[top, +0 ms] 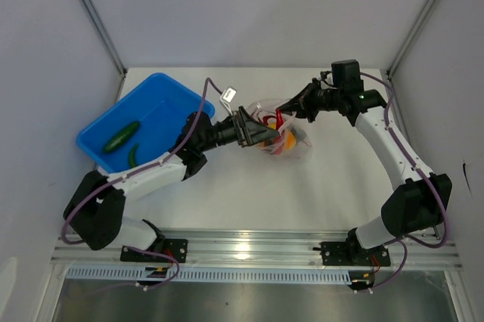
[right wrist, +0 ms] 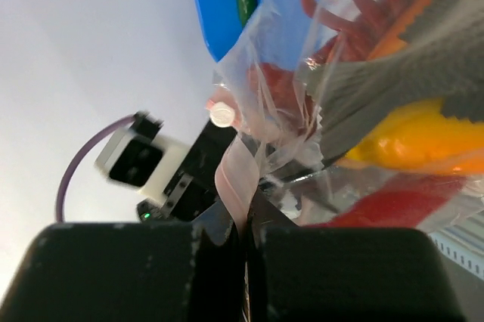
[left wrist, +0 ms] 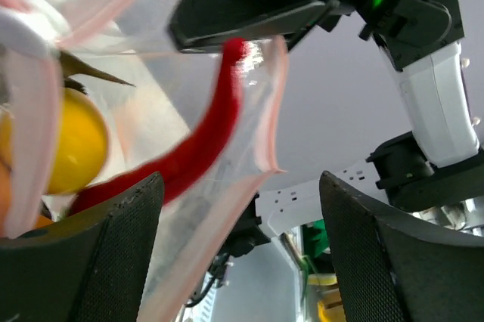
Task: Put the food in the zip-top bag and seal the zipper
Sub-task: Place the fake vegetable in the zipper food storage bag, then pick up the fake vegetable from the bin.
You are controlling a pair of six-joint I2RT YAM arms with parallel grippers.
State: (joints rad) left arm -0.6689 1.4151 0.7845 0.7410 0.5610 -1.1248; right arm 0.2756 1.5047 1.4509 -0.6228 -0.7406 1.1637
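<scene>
Filling step is in hand. The bag [top: 296, 150] is seen mid-frame on the surface [top: 249, 193], its zipper [right wrist: 233, 174] pinched tight in the fully closed right hand [top: 287, 107]. The left hand [top: 259, 131] is spread wide at the mouth with nothing gripped, and a red chilli [left wrist: 212, 133] is lodged in the opening. Two green vegetables [top: 121, 137] lie in the blue bin [top: 162, 99], upper left. The next move likely calls for the left hand to be drawn clear and sent to the bin, with the mouth kept held open.

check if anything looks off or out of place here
A red chilli pokes up out of the mouth of the zip-top bag, where it would likely block the zipper. Two green vegetables lie in the blue bin, not bagged.
</scene>
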